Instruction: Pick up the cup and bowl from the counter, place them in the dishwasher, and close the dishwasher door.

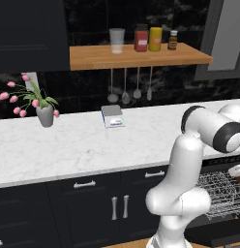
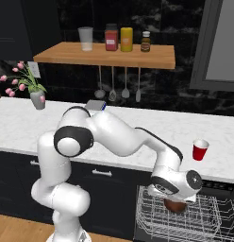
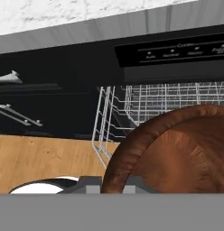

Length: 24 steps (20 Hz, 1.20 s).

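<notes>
One bowl (image 3: 177, 149) over wire rack (image 3: 168, 101), cup (image 2: 200, 150) on counter (image 2: 137, 127)

Open above the dishwasher's wire rack (image 2: 185, 222), with the bowl (image 3: 177, 149) hanging over it. Overhung behind by the counter (image 2: 152, 127) edge, cup (image 2: 200, 150) standing there.

A home kitchen: a white marble tabletop (image 1: 83, 145) over navy cabinets (image 1: 93, 203), an open dishwasher (image 2: 185, 222) with a wire rack, utensils (image 1: 131, 89) hanging under a wooden shelf (image 1: 136, 55) of jars.
</notes>
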{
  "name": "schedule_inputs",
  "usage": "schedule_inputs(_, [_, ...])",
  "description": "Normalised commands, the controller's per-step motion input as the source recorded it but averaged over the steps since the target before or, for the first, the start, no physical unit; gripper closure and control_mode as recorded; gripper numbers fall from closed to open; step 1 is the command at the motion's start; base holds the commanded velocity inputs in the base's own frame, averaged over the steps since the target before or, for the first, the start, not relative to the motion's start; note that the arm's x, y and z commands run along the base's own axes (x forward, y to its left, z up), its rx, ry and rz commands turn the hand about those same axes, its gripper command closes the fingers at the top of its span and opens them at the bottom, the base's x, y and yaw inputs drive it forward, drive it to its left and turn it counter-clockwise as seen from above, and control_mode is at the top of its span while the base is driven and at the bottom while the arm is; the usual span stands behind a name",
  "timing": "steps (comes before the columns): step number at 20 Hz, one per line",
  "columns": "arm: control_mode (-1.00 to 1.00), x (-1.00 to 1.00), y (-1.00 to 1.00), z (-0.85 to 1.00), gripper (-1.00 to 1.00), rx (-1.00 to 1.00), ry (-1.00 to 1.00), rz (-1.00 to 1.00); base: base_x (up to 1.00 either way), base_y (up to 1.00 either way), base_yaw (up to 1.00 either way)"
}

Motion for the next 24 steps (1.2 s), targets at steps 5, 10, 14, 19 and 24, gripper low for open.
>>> schedule_inputs(5, [-1.0,0.0,-0.25,0.02,1.0,0.1,-0.03,0.02,0.0,0.0,0.0])
schedule_inputs(10, [-1.0,0.0,0.11,-0.37,1.0,0.0,0.0,0.07,0.0,0.0,0.0])
schedule_inputs(14, [-1.0,0.01,0.13,-0.61,1.0,-0.01,0.0,0.07,0.0,0.0,0.0])
schedule_inputs(19, [-1.0,0.13,0.1,-0.35,1.0,0.0,-0.01,0.07,0.0,0.0,0.0])
schedule_inputs(24, [-1.0,0.12,0.0,0.0,1.0,0.0,-0.02,0.04,0.0,0.0,0.0])
